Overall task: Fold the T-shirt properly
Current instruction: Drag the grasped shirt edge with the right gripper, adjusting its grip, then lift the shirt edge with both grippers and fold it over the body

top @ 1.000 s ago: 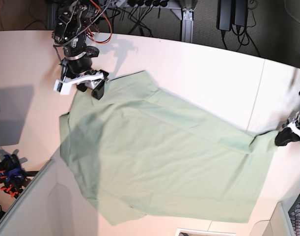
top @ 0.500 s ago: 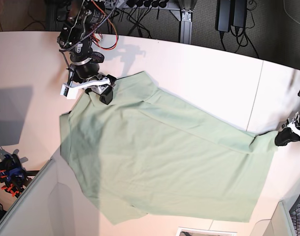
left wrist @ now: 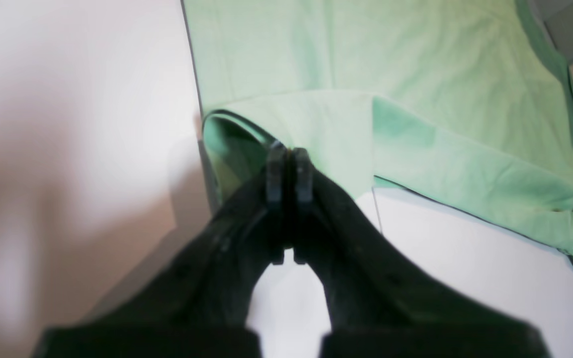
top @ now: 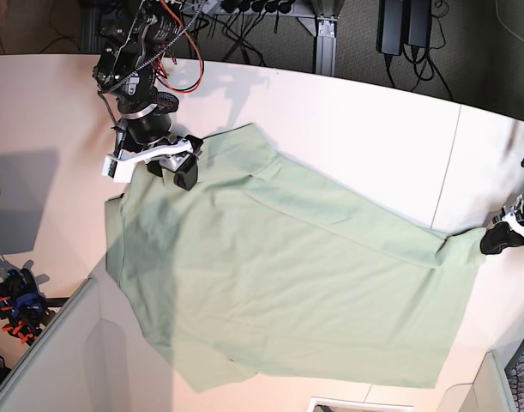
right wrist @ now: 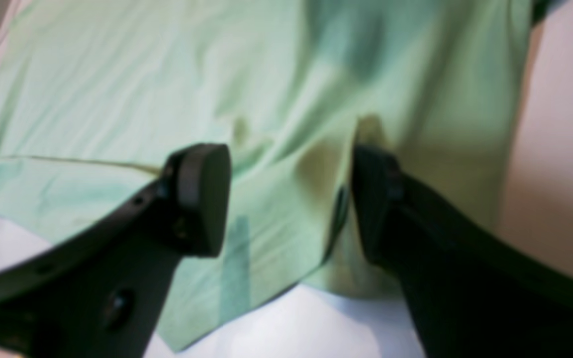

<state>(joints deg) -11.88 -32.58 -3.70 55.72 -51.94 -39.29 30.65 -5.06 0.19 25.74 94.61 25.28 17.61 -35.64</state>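
Note:
The pale mint-green T-shirt (top: 287, 275) lies spread flat across the white table (top: 356, 129). My right gripper (top: 170, 172) is at the shirt's upper left corner. In the right wrist view it (right wrist: 289, 194) is open, its two fingers straddling the cloth (right wrist: 142, 74), with the right fingertip (right wrist: 373, 194) down against it. My left gripper (top: 493, 242) is at the shirt's far right corner. In the left wrist view it (left wrist: 289, 149) is shut, with the shirt's raised edge (left wrist: 316, 124) at its tips. No collar, buttons or label show.
A seam (top: 446, 172) runs across the table on the right. Orange clamps (top: 17, 313) sit at the left edge, a grey panel (top: 39, 378) at the bottom left. Cables and stands (top: 322, 26) lie behind the table. A white object (top: 356, 405) shows at the bottom edge.
My right gripper has moved right and a little nearer, still at the shirt's upper left corner. The left gripper and the shirt's right corner have stayed put.

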